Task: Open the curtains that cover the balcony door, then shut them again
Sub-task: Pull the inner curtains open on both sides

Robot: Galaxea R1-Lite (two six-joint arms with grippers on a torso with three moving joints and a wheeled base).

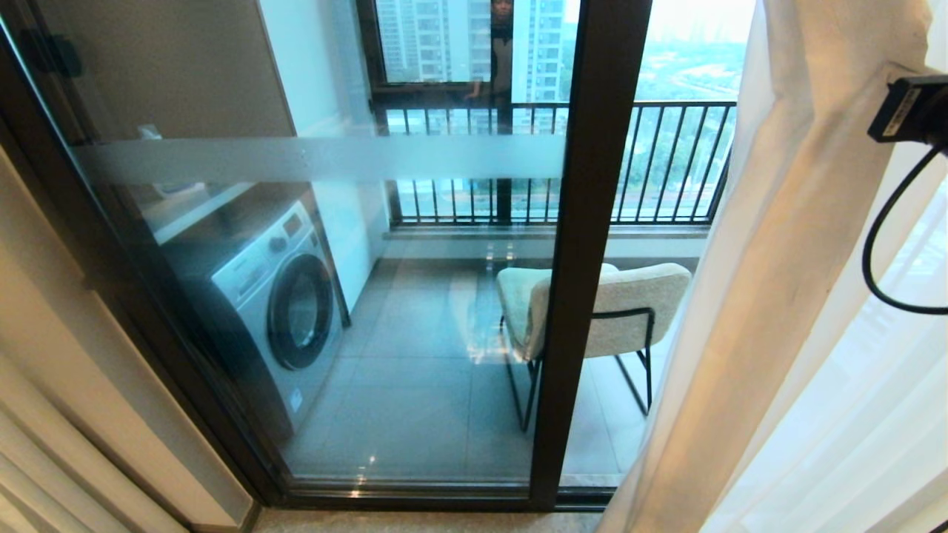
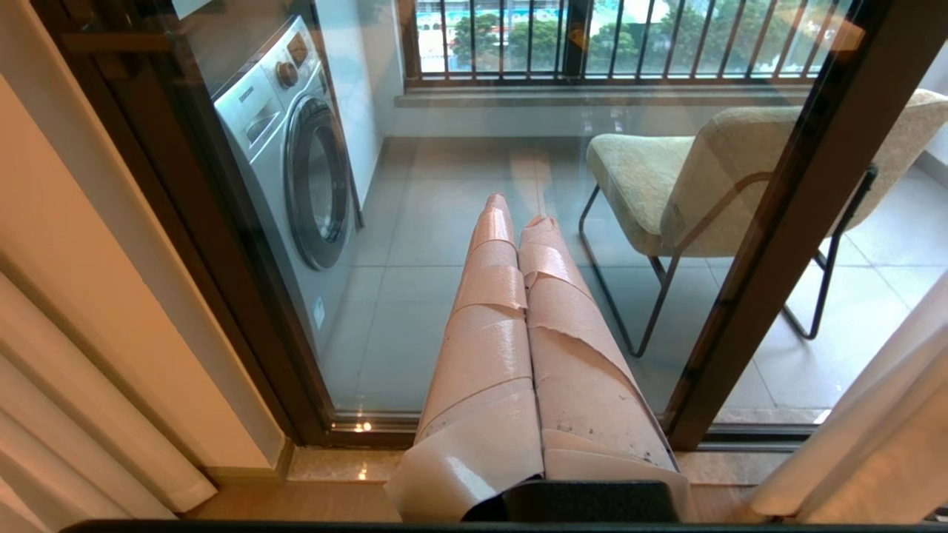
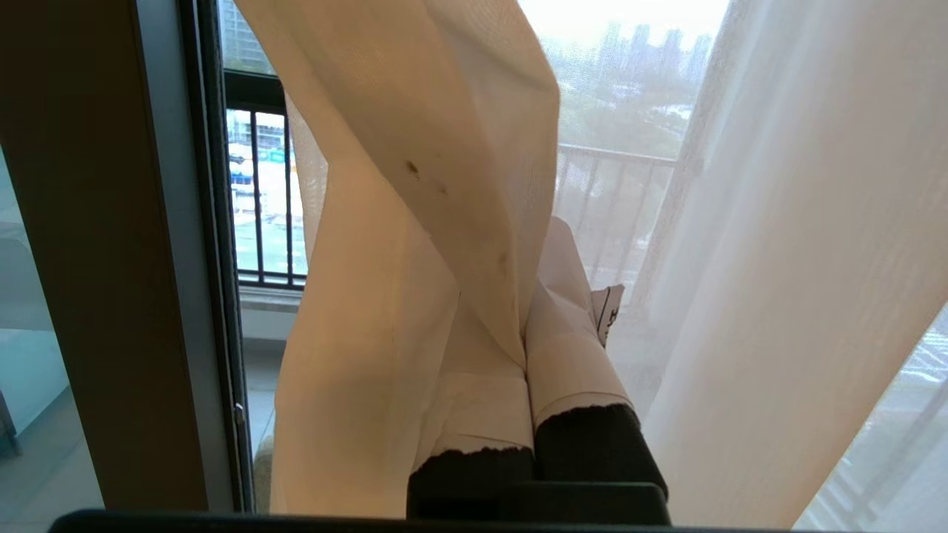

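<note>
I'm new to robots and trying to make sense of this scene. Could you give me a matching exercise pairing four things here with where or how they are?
Things:
1. washing machine
2. chair
3. left gripper
4. right gripper

Place or state:
A. jaws shut on the curtain
B. jaws shut, empty
C. partly behind the balcony door's dark post
D. far left, behind the glass

Pairs: 1-D, 2-C, 3-B, 4-A

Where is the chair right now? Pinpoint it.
In the head view the chair stands out on the balcony behind the balcony door, right of centre, across from the washing machine.
</note>
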